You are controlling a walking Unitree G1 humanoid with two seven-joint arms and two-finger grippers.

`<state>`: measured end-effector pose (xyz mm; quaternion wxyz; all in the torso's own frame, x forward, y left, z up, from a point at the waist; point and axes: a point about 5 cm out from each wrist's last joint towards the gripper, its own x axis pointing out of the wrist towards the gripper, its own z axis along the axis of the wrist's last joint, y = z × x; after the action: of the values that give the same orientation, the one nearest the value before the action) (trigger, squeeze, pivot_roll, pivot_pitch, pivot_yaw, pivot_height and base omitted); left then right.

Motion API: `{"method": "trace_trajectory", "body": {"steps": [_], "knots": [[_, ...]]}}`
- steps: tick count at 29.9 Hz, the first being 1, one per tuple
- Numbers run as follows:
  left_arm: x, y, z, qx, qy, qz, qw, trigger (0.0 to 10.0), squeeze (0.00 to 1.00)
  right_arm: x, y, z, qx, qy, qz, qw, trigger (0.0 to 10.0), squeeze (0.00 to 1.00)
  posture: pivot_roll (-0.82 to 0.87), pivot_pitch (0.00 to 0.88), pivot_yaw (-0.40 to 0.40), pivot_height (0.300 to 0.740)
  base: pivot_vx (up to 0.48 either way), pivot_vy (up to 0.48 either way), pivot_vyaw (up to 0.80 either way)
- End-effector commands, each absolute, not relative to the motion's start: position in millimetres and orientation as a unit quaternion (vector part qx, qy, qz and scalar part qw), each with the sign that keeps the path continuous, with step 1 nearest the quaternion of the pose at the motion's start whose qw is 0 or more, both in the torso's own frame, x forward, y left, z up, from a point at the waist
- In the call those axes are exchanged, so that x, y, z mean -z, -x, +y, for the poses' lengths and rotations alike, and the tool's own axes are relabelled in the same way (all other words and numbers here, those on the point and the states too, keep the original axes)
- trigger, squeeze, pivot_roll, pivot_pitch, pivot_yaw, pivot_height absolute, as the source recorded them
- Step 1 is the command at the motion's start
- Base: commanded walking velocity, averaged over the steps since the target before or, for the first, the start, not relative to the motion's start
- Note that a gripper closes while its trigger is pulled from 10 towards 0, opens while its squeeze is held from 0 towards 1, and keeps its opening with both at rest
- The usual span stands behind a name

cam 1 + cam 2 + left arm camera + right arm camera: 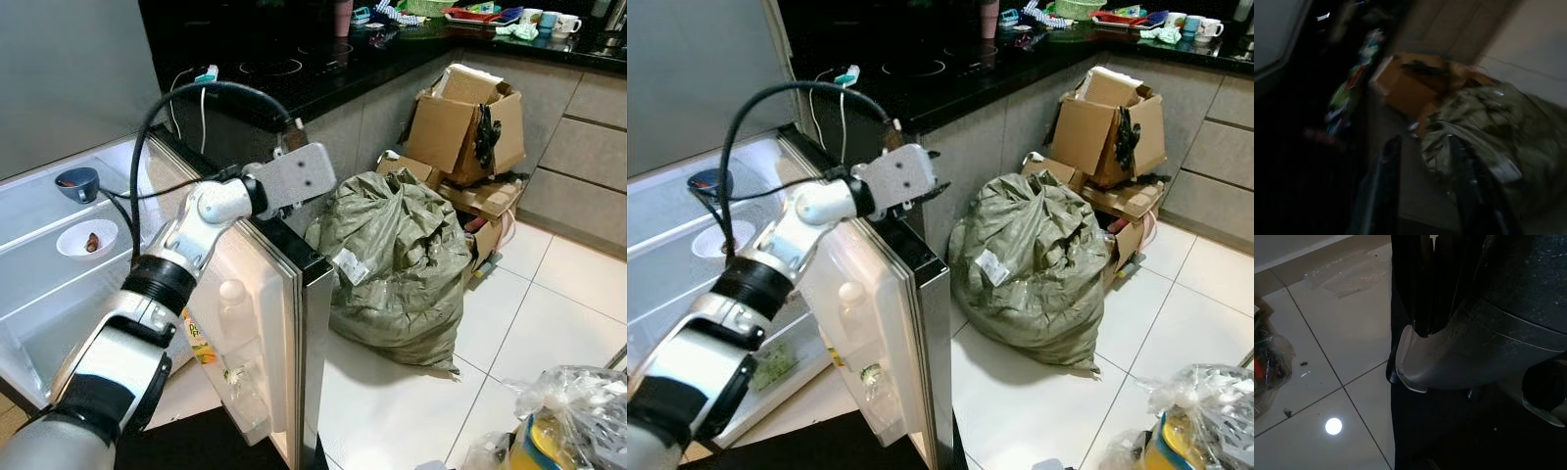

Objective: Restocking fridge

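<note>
**Left arm at the edge of the open fridge door**

The left arm is seen reaching forward over the top outer corner of the open fridge door (284,323). The left gripper (1425,147) is pointed past that corner; in the blurred left wrist view its two black fingers (1388,176) are seen held apart, with nothing between them. A bottle (232,328) is stored in the door's inner rack, and an orange-labelled carton (199,343) is seen just beside it. Inside the fridge, a white bowl (86,238) and a blue bowl (78,182) are set on a shelf. A grey-green sack (397,264) is slumped on the tiled floor (549,313) beside the door, with torn cardboard boxes (465,117) behind it. Cups (549,20) are stood on the dark kitchen counter. The right gripper's state cannot be told from the right wrist view.
</note>
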<state>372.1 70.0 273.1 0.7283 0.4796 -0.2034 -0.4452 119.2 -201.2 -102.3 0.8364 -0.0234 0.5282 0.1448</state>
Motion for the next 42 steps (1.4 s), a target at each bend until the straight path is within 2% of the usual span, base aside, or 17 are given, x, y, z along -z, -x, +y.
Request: {"method": "trace_trajectory", "body": {"steps": [1, 2, 3, 5, 7, 9, 10, 11, 12, 14, 21, 22, 29, 30, 32, 36, 42], "knots": [[-263.4, -370.9, 71.3, 0.479, -0.522, -0.175, 0.684, 10.0, 0.0, 107.4, -103.6, -199.1, -0.147, 0.015, 0.552, 0.821, 10.0, 0.0, -0.08, 0.023, 0.036, 0.74, 0.0, 0.0, 0.0], [-260.9, -369.6, 70.5, 0.495, -0.529, -0.168, 0.669, 10.0, 0.0, 107.4, -103.5, -199.1, -0.147, 0.015, 0.552, 0.821, 10.0, 0.0, -0.09, 0.024, 0.037, 0.74, 0.0, 0.0, 0.0], [-260.9, -369.6, 70.5, 0.495, -0.529, -0.168, 0.669, 10.0, 0.0, 107.4, -103.5, -199.1, -0.147, 0.015, 0.552, 0.821, 10.0, 0.0, -0.09, 0.024, 0.037, 0.74, 0.0, 0.0, 0.0], [-258.7, -368.1, 71.5, 0.516, -0.547, -0.155, 0.64, 10.0, 0.0, 107.4, -103.3, -199.1, -0.146, 0.014, 0.552, 0.821, 10.0, 0.0, -0.09, 0.024, 0.037, 0.74, 0.0, 0.0, 0.0], [-258.7, -368.1, 71.5, 0.516, -0.547, -0.155, 0.64, 10.0, 0.0, 107.4, -103.3, -199.1, -0.146, 0.014, 0.552, 0.821, 10.0, 0.0, -0.09, 0.024, 0.037, 0.74, 0.0, 0.0, 0.0], [-255.6, -367.9, 76.2, 0.534, -0.583, -0.135, 0.598, 10.0, 0.0, 107.5, -103.0, -199.0, -0.146, 0.013, 0.553, 0.82, 10.0, 0.0, -0.08, 0.023, 0.039, 0.74, 0.0, 0.0, 0.0], [-255.6, -367.9, 76.2, 0.534, -0.583, -0.135, 0.598, 10.0, 0.0, 107.5, -103.0, -199.0, -0.146, 0.013, 0.553, 0.82, 10.0, 0.0, -0.08, 0.023, 0.039, 0.74, 0.0, 0.0, 0.0], [-252.9, -367.5, 82.6, 0.55, -0.61, -0.111, 0.56, 10.0, 0.0, 107.6, -102.9, -198.9, -0.146, 0.012, 0.553, 0.82, 10.0, 0.0, -0.08, 0.023, 0.039, 0.74, 0.0, 0.0, 0.0], [-252.9, -367.5, 82.6, 0.55, -0.61, -0.111, 0.56, 10.0, 0.0, 107.6, -102.9, -198.9, -0.146, 0.012, 0.553, 0.82, 10.0, 0.0, -0.08, 0.023, 0.039, 0.74, 0.0, 0.0, 0.0], [-252.4, -365.0, 90.1, 0.575, -0.623, -0.082, 0.524, 10.0, 0.0, 107.6, -102.7, -198.6, -0.146, 0.012, 0.553, 0.82, 10.0, 0.0, -0.09, 0.022, 0.04, 0.74, 0.0, 0.0, 0.0], [-253.2, -357.7, 103.5, 0.634, -0.608, -0.028, 0.478, 10.0, 0.0, 107.8, -102.1, -198.3, -0.146, 0.01, 0.553, 0.82, 10.0, 0.0, -0.09, 0.022, 0.04, 0.74, 0.0, 0.0, 0.0], [-253.2, -355.4, 110.1, 0.651, -0.604, -0.005, 0.46, 10.0, 0.0, 108.0, -101.5, -198.2, -0.146, 0.01, 0.554, 0.82, 10.0, 0.0, -0.08, 0.021, 0.04, 0.74, 0.0, 0.0, 0.0], [-257.0, -349.1, 122.7, 0.681, -0.595, 0.041, 0.424, 10.0, 0.0, 108.2, -100.9, -198.2, -0.146, 0.01, 0.555, 0.819, 10.0, 0.0, -0.08, 0.017, 0.04, 0.74, 0.0, 0.0, 0.0], [-256.9, -346.9, 130.8, 0.685, -0.6, 0.069, 0.409, 10.0, 0.0, 108.2, -100.8, -198.3, -0.146, 0.01, 0.555, 0.819, 10.0, 0.0, -0.08, 0.015, 0.039, 0.74, 0.0, 0.0, 0.0], [-256.4, -345.3, 136.4, 0.686, -0.602, 0.087, 0.399, 10.0, 0.0, 108.2, -100.7, -198.3, -0.146, 0.01, 0.555, 0.819, 10.0, 0.0, -0.08, 0.015, 0.039, 0.74, 0.0, 0.0, 0.0], [-235.6, -338.3, 192.2, 0.655, -0.632, 0.244, 0.335, 10.0, 0.0, 108.2, -100.7, -198.5, -0.146, 0.011, 0.555, 0.819, 10.0, 0.0, -0.07, 0.01, 0.041, 0.74, 0.0, 0.0, 0.0], [-224.0, -327.8, 217.1, 0.652, -0.626, 0.302, 0.304, 10.0, 0.0, 108.3, -100.5, -198.4, -0.147, 0.011, 0.556, 0.818, 10.0, 0.0, -0.07, 0.011, 0.041, 0.74, 0.0, 0.0, 0.0]]}}
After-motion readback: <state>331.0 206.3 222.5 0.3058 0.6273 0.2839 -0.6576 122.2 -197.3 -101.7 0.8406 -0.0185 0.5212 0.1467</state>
